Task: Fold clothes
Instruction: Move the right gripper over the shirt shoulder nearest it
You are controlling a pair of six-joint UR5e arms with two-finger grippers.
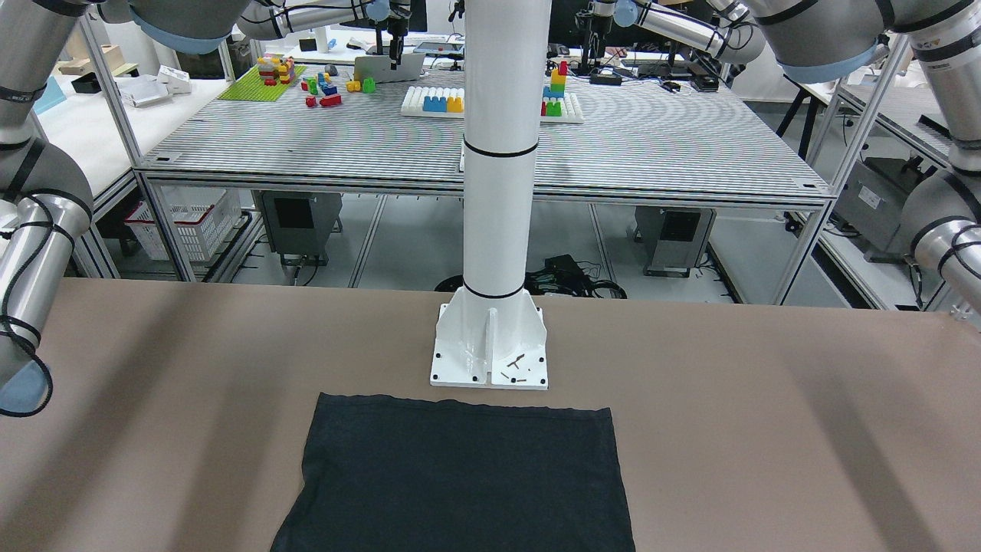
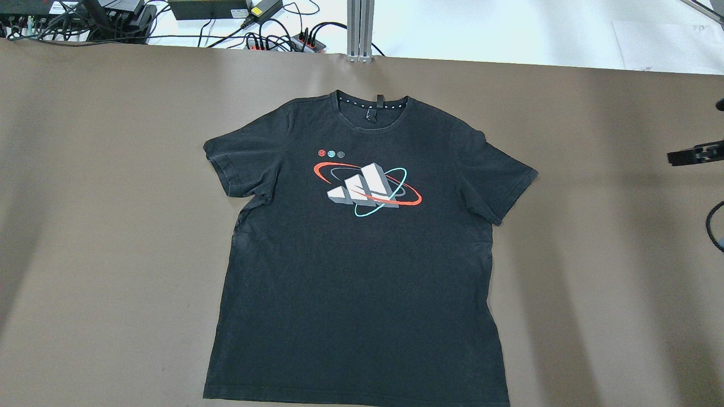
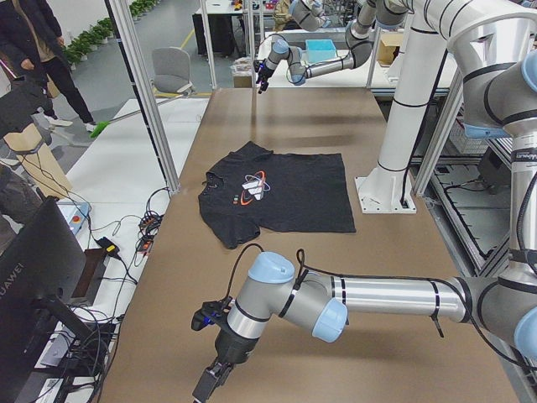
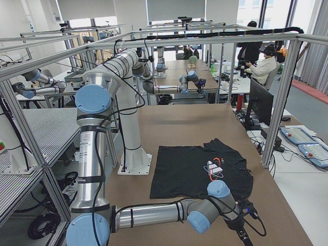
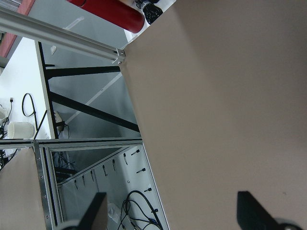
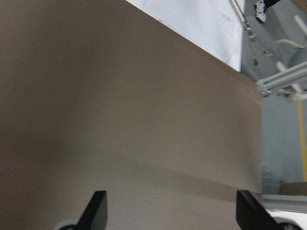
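Clothes [image 2: 362, 265]: one black printed T-shirt, lying flat and unfolded at the centre of the overhead frame, sleeves out. No fold made yet, so you have the whole job ahead. Left gripper [image 5: 173, 211] and right gripper [image 6: 175, 211] are both spread wide and empty (each over bare table [image 2: 85, 226]).

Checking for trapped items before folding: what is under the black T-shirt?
The T-shirt lies flat on the brown table cover, print up. No bulge shows, but anything thin beneath the fabric is hidden.
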